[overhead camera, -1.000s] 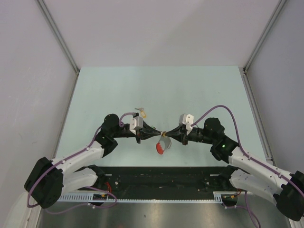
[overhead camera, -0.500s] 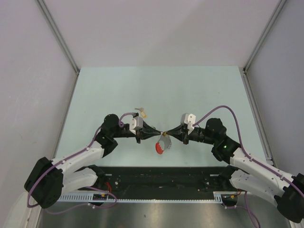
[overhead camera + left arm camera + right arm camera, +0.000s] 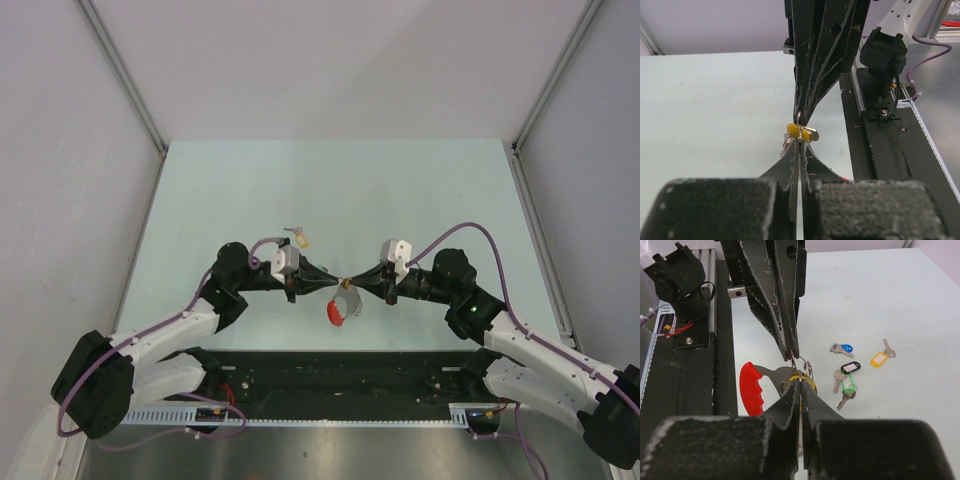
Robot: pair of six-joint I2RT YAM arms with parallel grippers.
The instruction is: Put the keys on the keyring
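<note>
My R hand [image 3: 800, 385] pinches the red-arc, grey toothed-metal keyring [image 3: 752, 387], held above the pale green table [image 3: 880, 300]. My L hand [image 3: 799, 146] is pressed shut at the small metal ring by the keyring's yellow part; exact grip unclear. Next: hold R steady, feed key's hole along ring end w/ L, no twisting.

I see a pale green desk [image 3: 400, 190] boxed in on three sides by plain white walls [image 3: 330, 60], grey metal struts [image 3: 125, 75] running down the two far corners, under soft, even light.

red-arced keyring [image 3: 751, 389] hangs; coloured keys [image 3: 847, 371] lie scattered nearby.
</note>
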